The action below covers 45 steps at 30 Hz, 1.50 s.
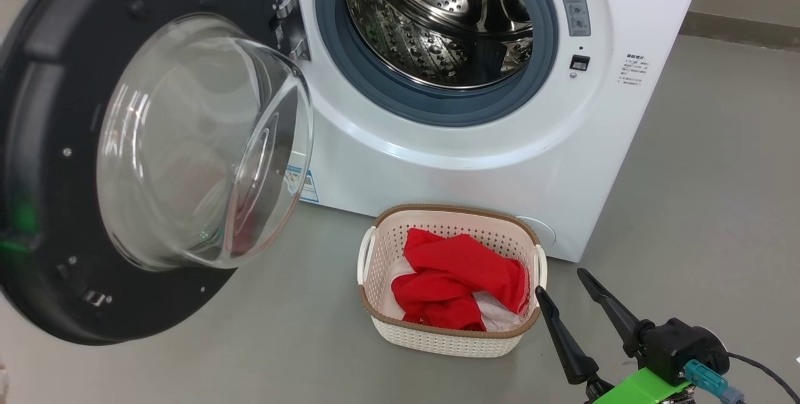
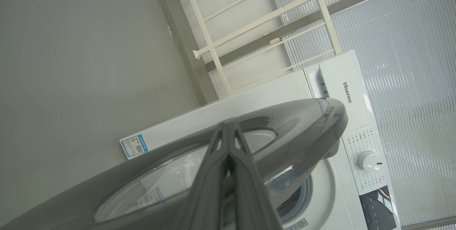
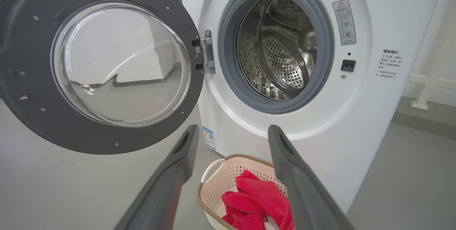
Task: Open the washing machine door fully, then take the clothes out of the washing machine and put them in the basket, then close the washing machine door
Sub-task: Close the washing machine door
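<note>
We see the clothes (image 1: 459, 279) in the basket (image 1: 437, 338) at six o'clock under the empty drum (image 1: 437, 16), so closing is the step in hand. Our left gripper (image 2: 228, 130), jaws pressed together, sits behind the washing machine door (image 1: 156, 147) at nine and likely needs to push it; our right gripper (image 1: 560, 282) is spread, holding nothing.

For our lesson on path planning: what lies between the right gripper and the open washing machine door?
In the head view, the basket holding the clothes stands between the right gripper and the washing machine door.
</note>
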### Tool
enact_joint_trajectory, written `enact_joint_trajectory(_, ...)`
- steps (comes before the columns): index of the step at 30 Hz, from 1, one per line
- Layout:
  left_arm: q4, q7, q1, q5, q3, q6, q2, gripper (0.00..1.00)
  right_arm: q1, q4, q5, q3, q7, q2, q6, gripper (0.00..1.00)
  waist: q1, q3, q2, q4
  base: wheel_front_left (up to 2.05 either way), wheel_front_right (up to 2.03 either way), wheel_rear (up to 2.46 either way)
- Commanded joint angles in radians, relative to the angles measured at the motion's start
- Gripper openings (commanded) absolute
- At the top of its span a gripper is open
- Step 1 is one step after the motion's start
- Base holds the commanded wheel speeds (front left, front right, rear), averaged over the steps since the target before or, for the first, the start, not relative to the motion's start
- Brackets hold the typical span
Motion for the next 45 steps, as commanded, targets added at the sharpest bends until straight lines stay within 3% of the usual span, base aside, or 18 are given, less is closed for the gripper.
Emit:
enact_joint_trajectory(1, -0.024, 0.028, 0.031, -0.012, -0.003, -0.010, 0.003, 0.00, -0.042, -0.024, 0.008, 0.018, -0.006, -0.008, 0.006, 1.00, 0.0000, -0.001, -0.0001, 0.001, 0.00, 0.00, 0.00)
enact_joint_trajectory(8, -0.167, 0.094, 0.108, -0.077, 0.024, -0.012, -0.066, 0.00, -0.040, -0.024, 0.009, 0.015, -0.006, -0.006, 0.006, 1.00, 0.0000, -0.004, -0.0001, 0.007, 0.00, 0.00, 0.00)
enact_joint_trajectory(19, -0.456, 0.190, 0.234, -0.152, 0.008, 0.050, -0.178, 0.00, -0.044, -0.027, 0.006, 0.020, -0.006, 0.007, 0.006, 1.00, 0.0000, 0.003, -0.0001, 0.017, 0.00, 0.00, 0.00)
enact_joint_trajectory(26, -0.568, 0.189, 0.296, -0.235, -0.058, 0.088, -0.190, 0.00, -0.053, -0.025, 0.008, 0.017, -0.006, 0.011, 0.006, 1.00, 0.0000, 0.011, -0.0001, 0.014, 0.00, 0.00, 0.00)
enact_joint_trajectory(38, -0.663, 0.081, 0.411, -0.447, -0.233, 0.131, -0.191, 0.00, -0.058, -0.021, 0.012, 0.011, -0.006, 0.023, 0.006, 1.00, 0.0000, 0.008, -0.0001, 0.004, 0.00, 0.00, 0.00)
enact_joint_trajectory(45, -0.766, 0.042, 0.494, -0.505, -0.336, 0.164, -0.191, 0.00, -0.056, -0.018, 0.014, 0.008, -0.006, 0.030, 0.006, 1.00, 0.0000, 0.006, -0.0001, -0.001, 0.00, 0.00, 0.00)
